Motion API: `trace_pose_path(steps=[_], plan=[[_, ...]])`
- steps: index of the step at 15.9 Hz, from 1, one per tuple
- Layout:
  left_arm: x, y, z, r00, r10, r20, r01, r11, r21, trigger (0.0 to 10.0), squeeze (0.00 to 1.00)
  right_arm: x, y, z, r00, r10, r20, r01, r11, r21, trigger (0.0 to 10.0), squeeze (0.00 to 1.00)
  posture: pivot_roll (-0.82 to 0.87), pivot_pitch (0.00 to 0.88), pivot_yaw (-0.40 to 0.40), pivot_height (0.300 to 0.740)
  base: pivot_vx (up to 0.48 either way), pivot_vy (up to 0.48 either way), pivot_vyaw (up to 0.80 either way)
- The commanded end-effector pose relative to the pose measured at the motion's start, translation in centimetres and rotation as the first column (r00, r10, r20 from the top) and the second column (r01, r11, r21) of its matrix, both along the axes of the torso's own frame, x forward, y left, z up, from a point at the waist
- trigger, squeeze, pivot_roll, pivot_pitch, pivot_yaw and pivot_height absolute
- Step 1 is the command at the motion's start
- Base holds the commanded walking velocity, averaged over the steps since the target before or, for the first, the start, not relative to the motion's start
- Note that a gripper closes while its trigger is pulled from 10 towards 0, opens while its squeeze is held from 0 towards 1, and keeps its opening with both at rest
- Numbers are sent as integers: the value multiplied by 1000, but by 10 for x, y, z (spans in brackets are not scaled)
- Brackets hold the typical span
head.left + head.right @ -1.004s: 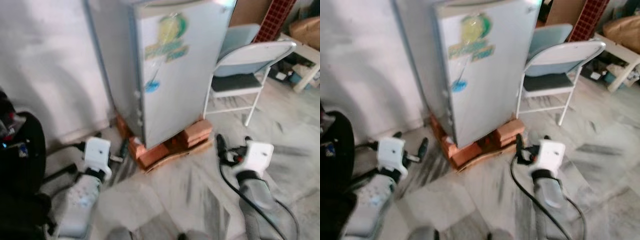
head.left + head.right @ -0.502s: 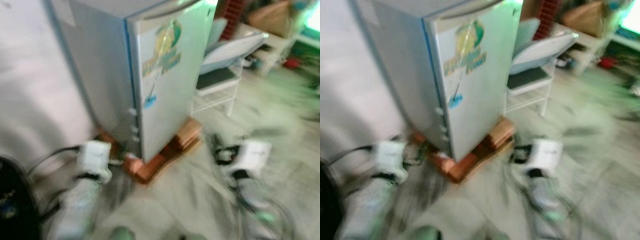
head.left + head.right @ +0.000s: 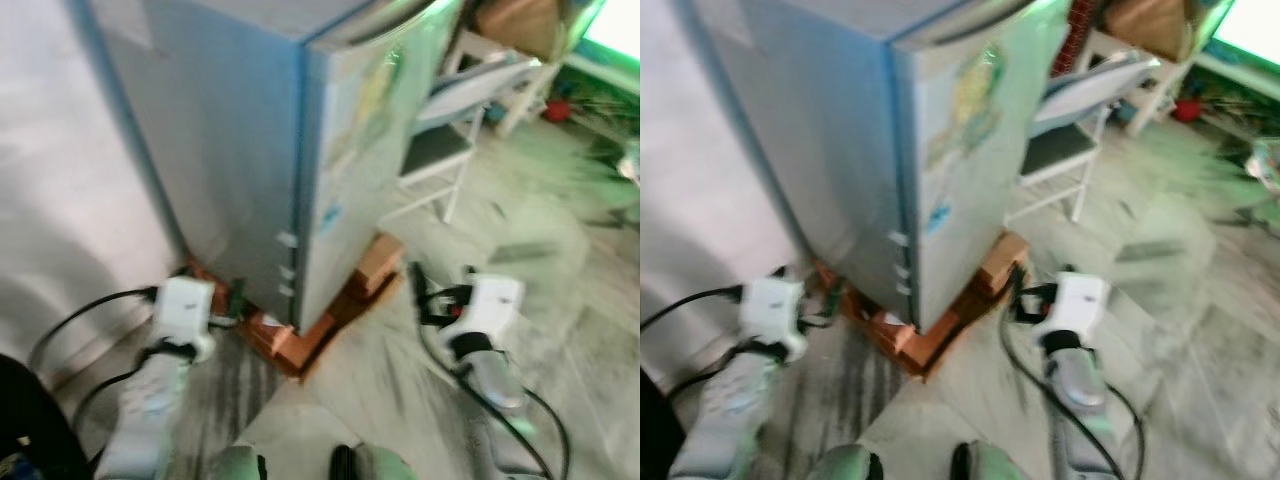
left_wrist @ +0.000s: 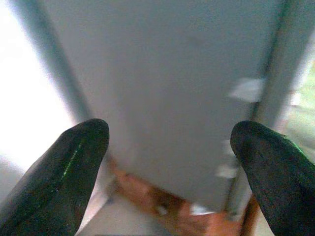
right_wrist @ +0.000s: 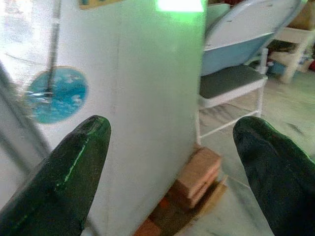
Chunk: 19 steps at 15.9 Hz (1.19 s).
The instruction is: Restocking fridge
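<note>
Ahead of the spread left fingers (image 4: pixel 74 167): fridge (image 3: pixel 290 150) side panel, blocking, wall just beside. Ahead of the spread right fingers (image 5: pixel 74 172): closed fridge door, blocking. Beyond the outer right finger: folding chair (image 3: pixel 455 130) close by the fridge, narrowing passage. Below the fingers: bricks (image 3: pixel 375 265) under the fridge, open marble floor (image 3: pixel 560 230) elsewhere.

chair: white folding chair (image 3: pixel 455 130) with a dark seat, just right of the big appliance
bricks: reddish stack (image 3: pixel 372 268) on the floor
floor: pale marble-look tiles (image 3: pixel 560 250)
wall: plain white wall (image 3: pixel 60 200) on the left
</note>
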<state>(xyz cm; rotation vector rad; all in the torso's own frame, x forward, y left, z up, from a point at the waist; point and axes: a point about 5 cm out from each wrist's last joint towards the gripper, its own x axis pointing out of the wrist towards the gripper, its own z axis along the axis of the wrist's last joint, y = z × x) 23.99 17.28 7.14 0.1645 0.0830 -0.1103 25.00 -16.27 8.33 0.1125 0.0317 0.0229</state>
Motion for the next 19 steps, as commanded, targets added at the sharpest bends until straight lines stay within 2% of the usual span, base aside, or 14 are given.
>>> trace_pose_path(steps=[1, 14, 17, 19], plan=[[0, -11, -1, 999, -34, 0, 34, 999, -8, 10000, 0, -3, -12, -4, 999, -36, -23, 36, 999, -18, 10000, 0, 91, 105, -43, 740, 0, 0, -800], [1, -18, 5, 998, -56, 19, 56, 998, -26, 10000, 0, -2, -11, -4, 999, -35, -20, 35, 999, -22, 10000, 0, 79, 112, -36, 740, 0, 0, -733], [4, -16, 7, 999, -45, 26, 46, 999, -25, 10000, 0, -1, -10, -2, 999, -33, -15, 33, 999, -25, 10000, 0, 78, 124, -32, 740, 0, 0, -152], [10, -10, 11, 999, -10, 49, 10, 1000, 5, 10000, 0, 0, -9, -1, 999, -31, -12, 30, 999, -31, 10000, 0, 84, 132, -34, 740, 0, 0, 0]])
